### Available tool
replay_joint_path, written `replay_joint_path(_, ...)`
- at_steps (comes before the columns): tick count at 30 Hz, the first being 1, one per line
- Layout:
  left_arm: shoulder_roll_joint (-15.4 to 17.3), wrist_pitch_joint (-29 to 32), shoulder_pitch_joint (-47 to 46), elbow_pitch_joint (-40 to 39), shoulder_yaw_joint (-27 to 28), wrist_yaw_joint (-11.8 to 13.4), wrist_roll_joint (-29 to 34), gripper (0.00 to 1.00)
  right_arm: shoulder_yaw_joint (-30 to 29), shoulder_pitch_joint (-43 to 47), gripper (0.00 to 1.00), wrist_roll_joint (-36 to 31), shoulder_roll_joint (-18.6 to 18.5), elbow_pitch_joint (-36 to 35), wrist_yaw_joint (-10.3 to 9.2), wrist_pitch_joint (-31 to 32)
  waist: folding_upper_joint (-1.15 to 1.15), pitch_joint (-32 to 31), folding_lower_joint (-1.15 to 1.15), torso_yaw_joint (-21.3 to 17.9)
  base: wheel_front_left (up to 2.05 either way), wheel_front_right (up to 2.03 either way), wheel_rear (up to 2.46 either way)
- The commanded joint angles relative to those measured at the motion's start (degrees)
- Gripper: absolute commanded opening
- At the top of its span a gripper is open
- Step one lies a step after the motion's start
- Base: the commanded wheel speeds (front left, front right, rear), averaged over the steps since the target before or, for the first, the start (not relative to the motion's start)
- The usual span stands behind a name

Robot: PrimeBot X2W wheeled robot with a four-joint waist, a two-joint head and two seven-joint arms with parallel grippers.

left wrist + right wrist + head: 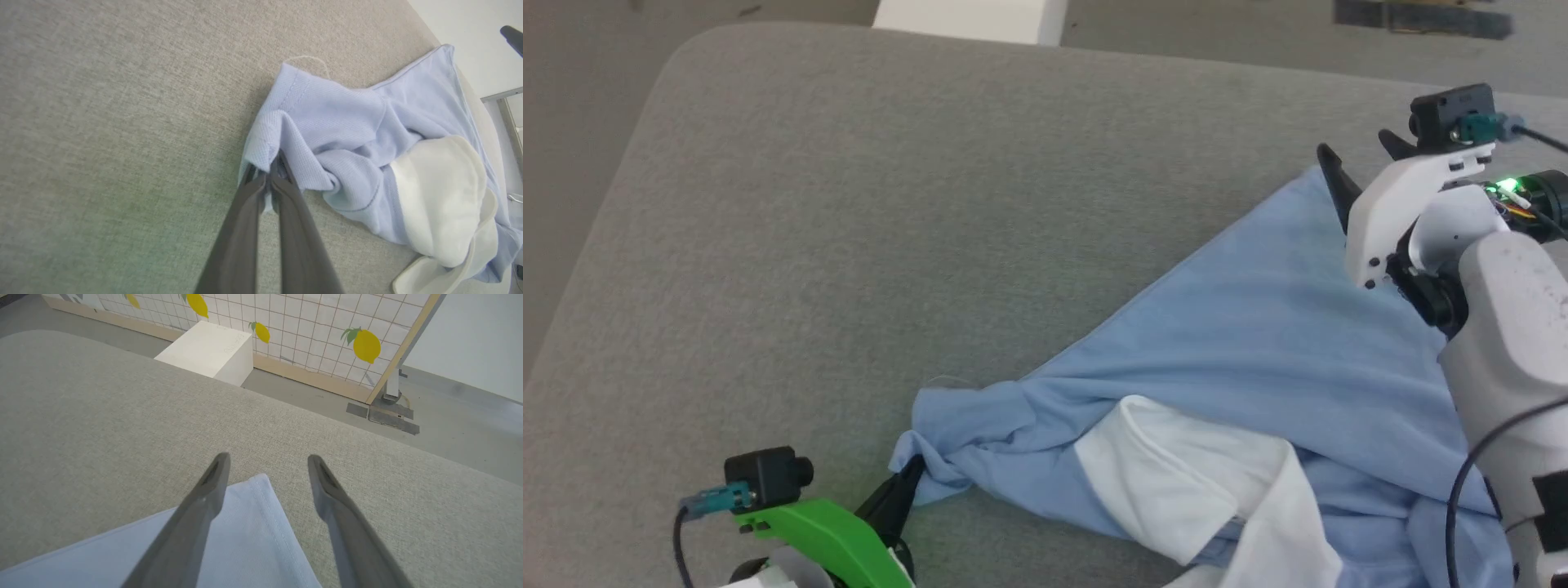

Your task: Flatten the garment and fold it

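The garment (1241, 343), a light blue knit shirt with a white collar (1184, 474), lies partly spread on the grey cushioned surface (890, 204). Its far hem corner (253, 522) lies flat at the right. My right gripper (1360, 155) stands open just above that corner, nothing between its fingers (212, 486). The near left end of the garment (327, 134) is bunched. My left gripper (907, 482) is shut on that bunched edge (269, 163), low at the front of the surface.
The grey surface has a rounded far-left corner and drops to the floor beyond its far edge. A white box (212, 351) and a tiled lemon-print panel (327, 330) stand on the floor behind it. Bare fabric stretches left of the garment.
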Motion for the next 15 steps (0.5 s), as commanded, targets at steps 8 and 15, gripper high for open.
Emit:
replay_joint_path(8,-2.48,-1.92,-3.06,3.56,-1.46,-2.53,0.0,0.0,-0.83,-7.07,1.0,-1.48,-0.96,10.31,-0.08,15.45,0.0,4.75,0.0,7.02,0.0,0.0,0.0)
replay_joint_path(15,-3.35,-2.77,-3.64,5.45,-2.19,-3.55,-0.16,0.0,-7.03,-9.45,0.46,-7.44,-0.69,14.84,-0.08,24.09,0.0,5.25,0.0,8.3,0.0,0.0,0.0)
